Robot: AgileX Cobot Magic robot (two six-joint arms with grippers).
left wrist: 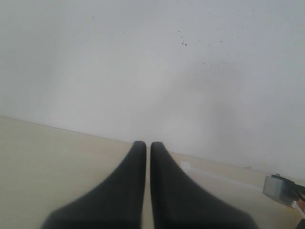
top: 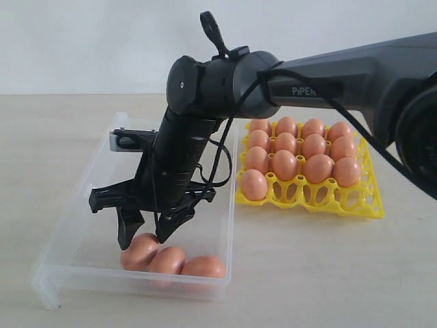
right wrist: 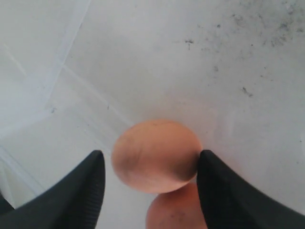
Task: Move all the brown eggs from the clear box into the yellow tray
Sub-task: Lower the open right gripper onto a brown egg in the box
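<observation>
The clear box [top: 48, 273] lies at the left with three brown eggs in a row by its near wall: one [top: 140, 251], a second [top: 168, 260] and a third [top: 203, 266]. My right gripper [top: 145, 239] reaches down into the box and stands open astride the leftmost egg [right wrist: 155, 155]. One fingertip [right wrist: 207, 164] touches that egg, while the other fingertip [right wrist: 93, 167] is a little apart from it. Another egg [right wrist: 174, 212] lies just to its right. The yellow tray [top: 341, 201] at the right holds several brown eggs [top: 285, 164]. My left gripper [left wrist: 148, 144] is shut on nothing, over bare table.
The right arm [top: 328, 78] stretches from the right edge across the tray to the box. A grey metal piece is part of the right gripper's wrist mount. The tray's front row has open cups [top: 321, 195]. A white wall rises behind the table.
</observation>
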